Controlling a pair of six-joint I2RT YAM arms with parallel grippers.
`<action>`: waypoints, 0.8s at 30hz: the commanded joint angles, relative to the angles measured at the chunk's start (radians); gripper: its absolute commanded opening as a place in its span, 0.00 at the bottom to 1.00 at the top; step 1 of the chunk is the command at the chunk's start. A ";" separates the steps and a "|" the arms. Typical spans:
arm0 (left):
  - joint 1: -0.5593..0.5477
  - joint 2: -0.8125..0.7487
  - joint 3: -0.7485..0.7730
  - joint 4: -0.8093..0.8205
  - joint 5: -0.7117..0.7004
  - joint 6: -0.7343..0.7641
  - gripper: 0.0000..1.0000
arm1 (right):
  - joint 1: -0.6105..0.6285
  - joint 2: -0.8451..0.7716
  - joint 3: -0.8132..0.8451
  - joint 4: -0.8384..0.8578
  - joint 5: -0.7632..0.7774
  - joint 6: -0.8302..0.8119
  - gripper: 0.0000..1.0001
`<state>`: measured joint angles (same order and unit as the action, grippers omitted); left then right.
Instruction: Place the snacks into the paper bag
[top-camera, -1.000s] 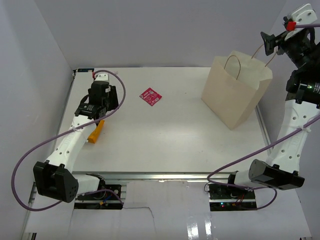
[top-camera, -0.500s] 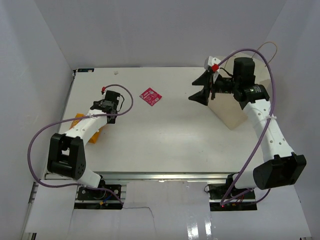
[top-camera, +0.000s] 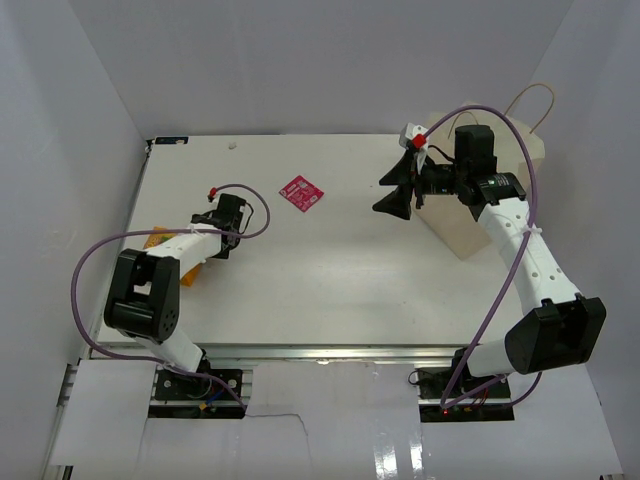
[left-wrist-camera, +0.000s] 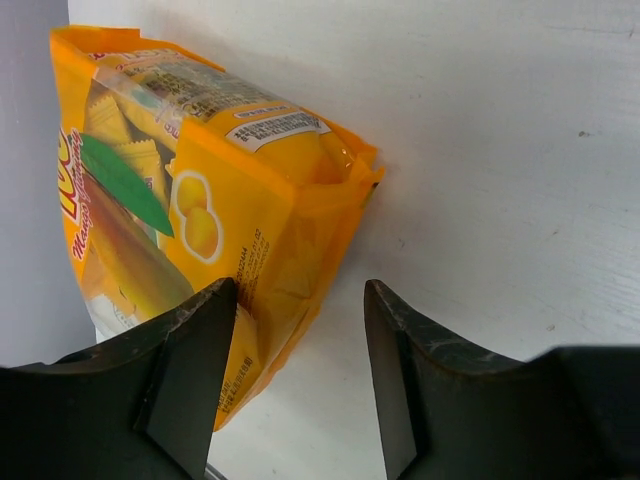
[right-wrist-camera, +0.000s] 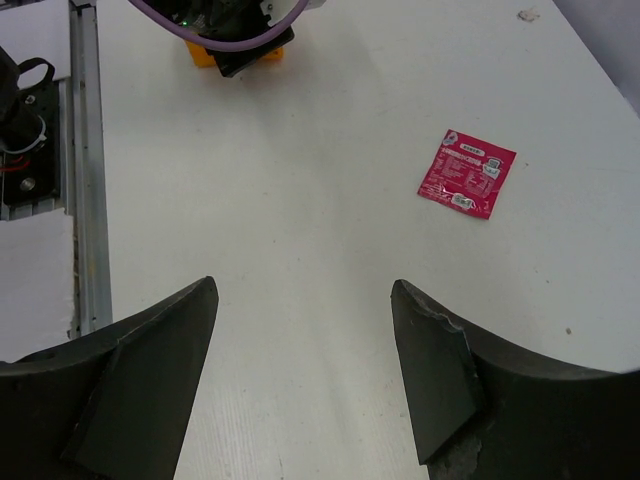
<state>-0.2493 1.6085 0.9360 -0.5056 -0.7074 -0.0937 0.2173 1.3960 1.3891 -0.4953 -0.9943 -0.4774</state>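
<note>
The orange packet stands on its edge at the table's left side; in the top view it shows partly under my left arm. My left gripper is open, its left finger against the packet's lower corner. The pink-red square lies flat at the back middle, also in the right wrist view. My right gripper is open and empty, above the table in front of the paper bag, pointing left. The arm hides part of the bag. The teal-green and purple packets are out of view.
White walls close the table in at the left, back and right. A metal rail runs along the near edge and shows in the right wrist view. My left arm's purple cable loops over the left side.
My right gripper has come down from the bag's handle, high at the right, to the front of the bag. My left arm has folded back toward the orange packet.
</note>
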 joint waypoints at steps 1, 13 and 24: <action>0.010 0.005 -0.005 0.082 -0.029 0.028 0.62 | 0.005 -0.005 -0.015 0.031 -0.014 0.016 0.76; 0.058 0.005 -0.043 0.191 -0.070 0.091 0.23 | 0.005 -0.008 -0.022 -0.005 -0.014 0.003 0.76; 0.053 -0.133 0.081 0.090 0.193 0.042 0.00 | 0.008 -0.009 -0.021 -0.038 -0.040 -0.013 0.75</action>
<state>-0.1913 1.5879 0.9325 -0.3954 -0.6701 -0.0029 0.2184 1.3960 1.3739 -0.5220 -0.9993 -0.4801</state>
